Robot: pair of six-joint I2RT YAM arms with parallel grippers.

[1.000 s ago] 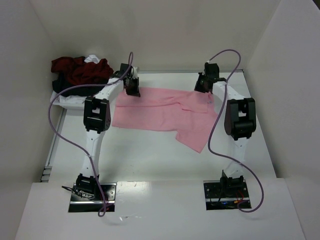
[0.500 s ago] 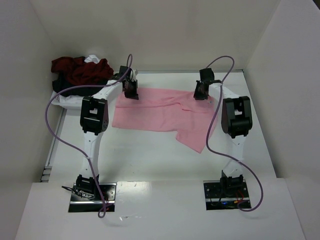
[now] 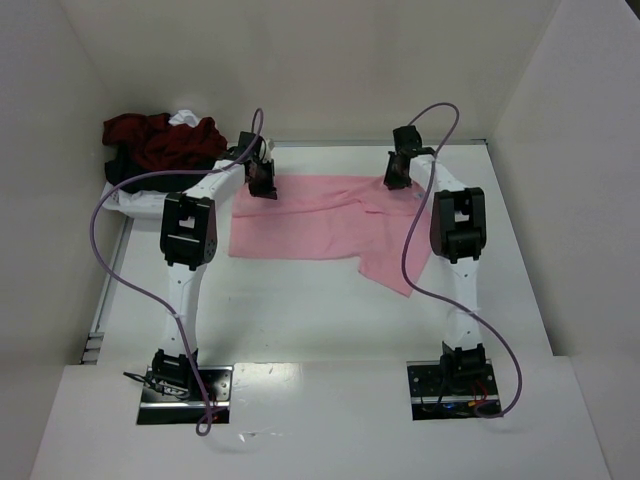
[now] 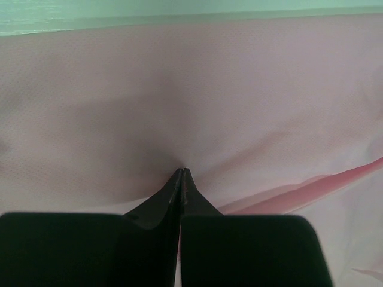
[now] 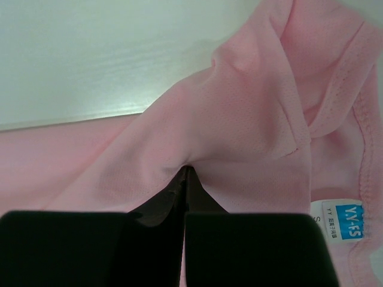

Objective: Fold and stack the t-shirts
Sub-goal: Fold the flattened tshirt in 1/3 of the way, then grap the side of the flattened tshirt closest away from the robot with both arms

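Right arm (image 3: pixel 456 225) swung inward, pink t-shirt (image 3: pixel 320 215) drawn narrower; both jaws pinching its cloth.

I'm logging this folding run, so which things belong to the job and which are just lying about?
Job: pink t-shirt; left pincer and right pincer, both shut on it; heap of dark shirts.
Lying about: white basket; purple cables.

The right gripper (image 3: pixel 396 182), clamped on the pink t-shirt (image 3: pixel 310 225), is shifting left and toward the far wall, dragging the shirt's right side leftward.
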